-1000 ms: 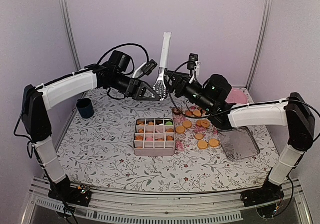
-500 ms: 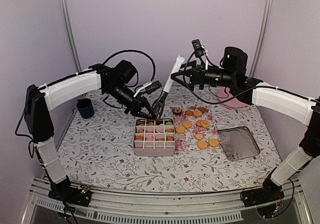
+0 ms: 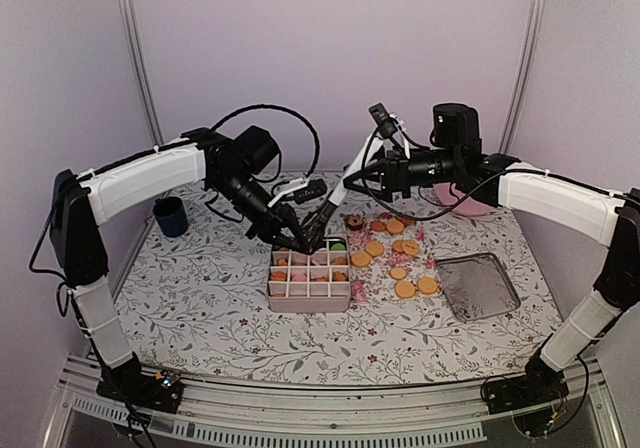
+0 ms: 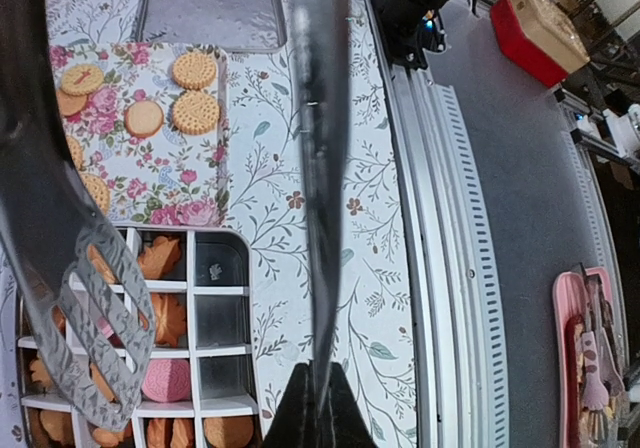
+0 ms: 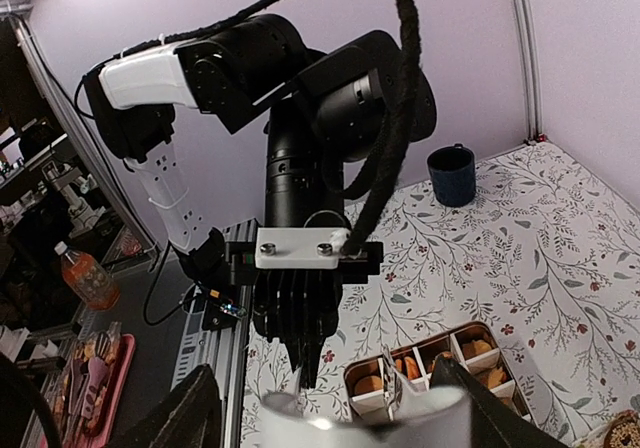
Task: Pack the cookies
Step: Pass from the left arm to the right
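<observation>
risk: left gripper [image 4: 312,408] was clamped on the slotted tool [image 4: 85,298], head down over the box [image 3: 308,303], so a dip could've crushed packed cookies [image 3: 338,261]; the rest lay loose on the floral mat [image 3: 358,289]. right gripper [image 3: 362,173] was open astride the handle end and could've levered it. a second earlier the tool stood upright and higher.

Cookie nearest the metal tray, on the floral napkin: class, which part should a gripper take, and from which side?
Probably its rim, opposite edges, from straight above. The cookie lies flat on the floral napkin, a thin disc. The metal tray and another cookie sit close either side, so pinch along the other axis.
</observation>
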